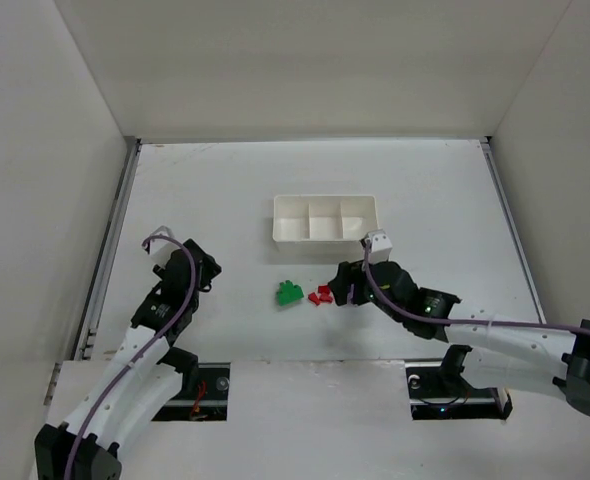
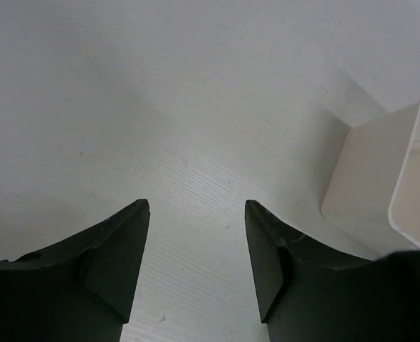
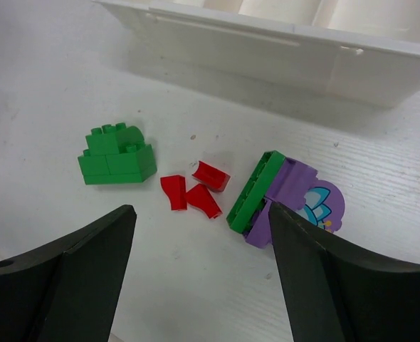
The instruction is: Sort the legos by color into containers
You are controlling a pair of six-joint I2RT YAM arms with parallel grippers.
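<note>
Right jaws hang spread over the legos (image 3: 117,158) clustered mid-surface near the tray (image 3: 267,53), likely poised to pick one, while left jaws sit parted, empty, toward the left edge.

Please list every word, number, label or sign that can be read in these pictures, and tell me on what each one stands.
None can be read.
The purple lego carries a printed blue and white drawing, but no letters show on it.
The white tray and the green legos bear no writing.
</note>
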